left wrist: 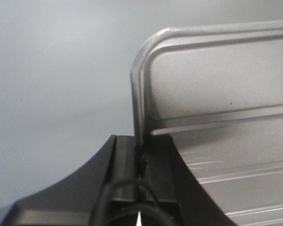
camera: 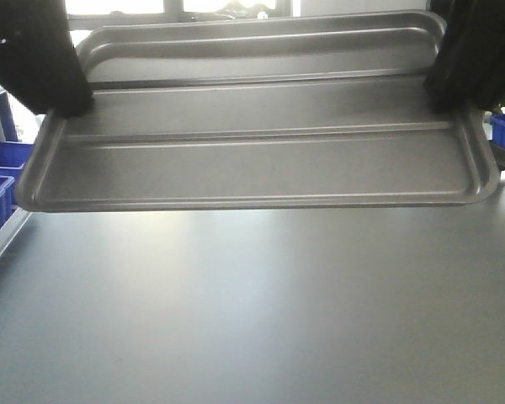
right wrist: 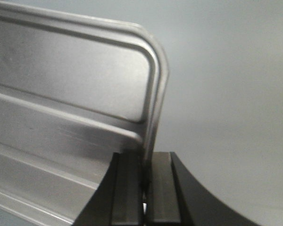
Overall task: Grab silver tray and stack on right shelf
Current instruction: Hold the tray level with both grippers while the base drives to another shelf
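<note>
- The shiny rectangular silver tray (camera: pixel 261 160), shallow metal with rounded corners, a raised rim and two long ridges along its base, is hanging between the two arms. It is tilted so that its base is facing the front camera.
- The black left gripper (left wrist: pixel 141 174) is pinching the rim on one short side of the tray. Its jaws are closed on the metal edge, one pad inside the rim and one outside.
- The black right gripper (right wrist: pixel 146 172) is doing the same on the opposite short side, its jaws clamped on the rim just below a rounded corner.
- The tray is sitting over the plain grey floor (camera: pixel 252 320). It is hanging well clear of that surface.
- Blue plastic bins (camera: pixel 0 168) are showing at the left edge of the front view, on a rack.
- Judging by this, the grab is done and the carry is under way.
- The right shelf is partly showing at the right edge of the front view, so swinging the tray to it and stacking it there are the steps left.
</note>
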Tool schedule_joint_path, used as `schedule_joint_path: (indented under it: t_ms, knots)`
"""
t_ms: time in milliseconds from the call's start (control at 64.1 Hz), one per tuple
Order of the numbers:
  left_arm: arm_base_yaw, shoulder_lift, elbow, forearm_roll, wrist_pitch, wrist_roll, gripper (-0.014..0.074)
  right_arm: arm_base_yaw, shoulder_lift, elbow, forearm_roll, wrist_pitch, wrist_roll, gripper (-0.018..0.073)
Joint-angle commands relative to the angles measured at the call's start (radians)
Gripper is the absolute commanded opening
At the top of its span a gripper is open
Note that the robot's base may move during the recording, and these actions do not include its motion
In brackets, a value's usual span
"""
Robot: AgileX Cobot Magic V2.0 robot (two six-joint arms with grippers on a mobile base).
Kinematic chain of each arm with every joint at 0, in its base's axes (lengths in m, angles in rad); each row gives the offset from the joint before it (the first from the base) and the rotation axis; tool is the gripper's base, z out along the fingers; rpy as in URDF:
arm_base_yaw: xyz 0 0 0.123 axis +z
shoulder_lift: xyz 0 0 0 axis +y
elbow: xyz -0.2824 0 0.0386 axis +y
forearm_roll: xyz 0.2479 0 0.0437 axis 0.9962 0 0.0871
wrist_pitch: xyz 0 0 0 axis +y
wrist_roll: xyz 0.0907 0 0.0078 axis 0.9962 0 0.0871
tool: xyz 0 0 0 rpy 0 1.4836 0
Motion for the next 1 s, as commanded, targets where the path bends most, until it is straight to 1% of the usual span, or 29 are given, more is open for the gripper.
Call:
schedule_joint_path:
  t_ms: [0, 983]
  knots:
    - [-0.007, -0.026, -0.030, 0.022, -0.001, 0.024, -0.0102, -0.006, -0.027, -0.030, -0.049, -0.055, -0.022, 0.0056]
    - [-0.007, -0.026, -0.030, 0.022, -0.001, 0.024, -0.0102, -0.006, -0.027, -0.030, -0.049, -0.055, -0.022, 0.0056]
